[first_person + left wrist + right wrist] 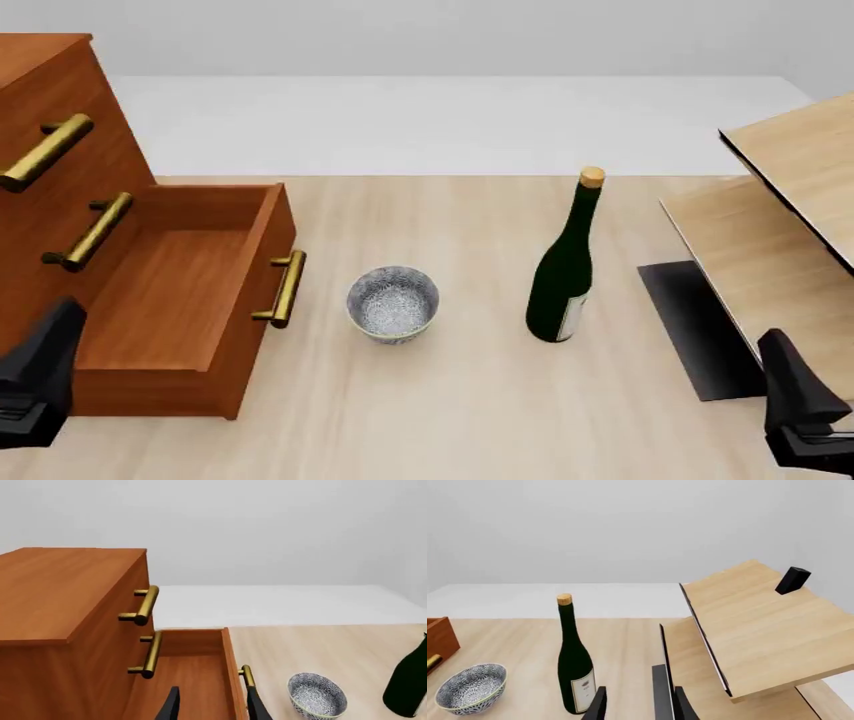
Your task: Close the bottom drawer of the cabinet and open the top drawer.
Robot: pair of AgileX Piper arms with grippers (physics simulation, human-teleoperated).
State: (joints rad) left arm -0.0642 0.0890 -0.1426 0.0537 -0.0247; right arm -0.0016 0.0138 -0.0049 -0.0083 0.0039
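Drawers on the cabinet (54,90) at the left of the tabletop (467,400) tell how little is done: the bottom drawer (187,300) is pulled far out, its box open and bare inside, its brass handle (283,288) facing the patterned bowl (392,303) just beside it, while the top drawer (47,150) sits flush with the cabinet face. So the first step, shutting the bottom drawer, looks not yet begun.

The left pincer (210,707) hangs over the near corner of the open drawer, its two fingers apart and holding nothing, one finger over the drawer's inside and the other over the drawer front by the handle. The right pincer (639,705) is also apart and empty, over by the pale wooden shelf unit (787,230), with the dark green bottle (567,265) between it and the bowl.

Next, I judge, the left arm should get onto the outer side of the drawer front and push it straight toward the cabinet, keeping clear of the bowl. Only then does the top handle need grasping.
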